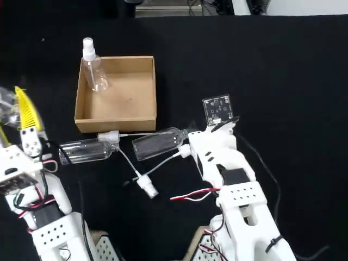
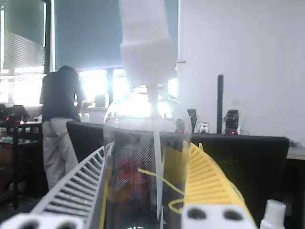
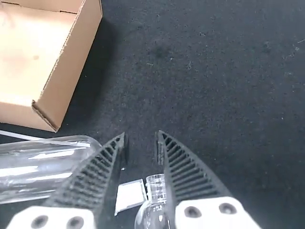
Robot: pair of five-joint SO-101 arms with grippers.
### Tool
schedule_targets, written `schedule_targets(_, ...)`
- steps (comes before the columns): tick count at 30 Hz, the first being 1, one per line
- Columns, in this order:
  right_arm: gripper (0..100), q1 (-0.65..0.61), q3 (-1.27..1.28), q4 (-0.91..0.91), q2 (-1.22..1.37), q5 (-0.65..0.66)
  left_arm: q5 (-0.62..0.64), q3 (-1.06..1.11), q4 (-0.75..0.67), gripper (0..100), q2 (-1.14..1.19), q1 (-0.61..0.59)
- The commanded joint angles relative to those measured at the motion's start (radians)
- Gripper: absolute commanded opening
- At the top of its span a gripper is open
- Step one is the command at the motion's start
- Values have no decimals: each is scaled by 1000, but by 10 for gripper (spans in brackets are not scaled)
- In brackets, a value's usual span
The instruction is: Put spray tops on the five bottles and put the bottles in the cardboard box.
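fingers [image 2: 209, 183] clasp spray-topped bottle [image 2: 143, 143]

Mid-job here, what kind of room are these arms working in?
Probably an office or lab workspace: a black cloth-covered table, bright large windows and a long dark desk carrying small electronics against a white wall.

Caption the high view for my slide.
A capped bottle stands in the cardboard box; two bottles and three loose spray tops lie on the table just outside its near wall.

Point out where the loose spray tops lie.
In the high view the loose spray tops lie on the table, around the uncapped lying bottles, which lie before the cardboard box.
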Motion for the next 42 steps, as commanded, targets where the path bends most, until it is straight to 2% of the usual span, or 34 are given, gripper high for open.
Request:
schedule_targets(1,81,-8,-4,-23,-39,2,3,-111,-60,36,216,-77)
schedule_targets(6,80,-8,-4,-23,-39,5,3,-300,-60,36,543,-157)
schedule_targets(11,80,-8,-4,-23,-39,6,3,-380,-60,36,750,-229)
schedule_targets(26,80,-8,-4,-25,-41,8,3,-394,-72,36,1014,-245)
schedule_targets(29,80,-8,-4,-25,-41,8,3,-417,-206,36,1086,-285)
schedule_targets(33,80,-8,-4,-25,-41,8,-3,-395,-519,36,1263,-323)
schedule_targets(36,80,-8,-4,-26,-41,8,-69,-363,-723,36,1409,-332)
schedule_targets(42,80,-8,-4,-28,-41,8,-115,-367,-1023,36,1694,-334)
